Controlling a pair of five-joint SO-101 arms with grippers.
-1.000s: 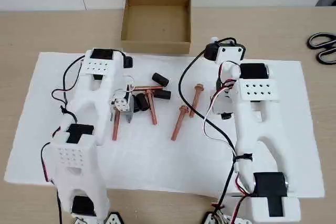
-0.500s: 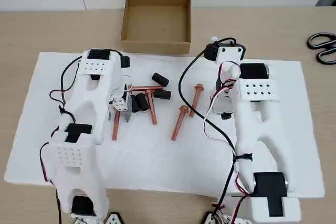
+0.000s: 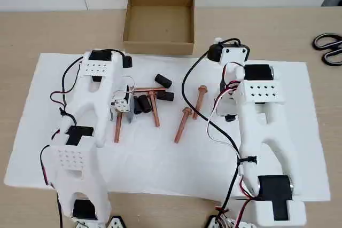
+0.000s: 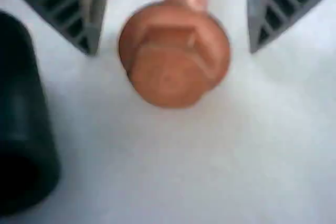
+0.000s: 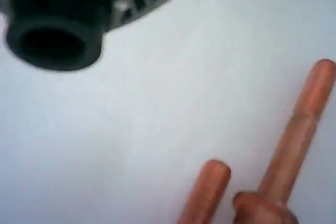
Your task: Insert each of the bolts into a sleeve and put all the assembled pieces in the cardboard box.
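Your left arm has shifted slightly; its gripper point(image 4: 173, 45) now straddles a copper bolt point(image 4: 176, 59) lying on the white mat point(image 3: 160, 164), jaws open, ready to grasp. Your right gripper point(image 5: 79, 3) appears to clamp a black sleeve point(image 5: 52, 40).

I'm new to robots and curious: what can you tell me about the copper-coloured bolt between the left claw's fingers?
The bolt is copper-coloured and smooth, with a round flange, hexagonal head and plain shaft. It lies flat on the white sheet, its shaft running between the open left gripper's grey ribbed fingers, which stand clear of it. A black sleeve lies beside its head, apart from it.
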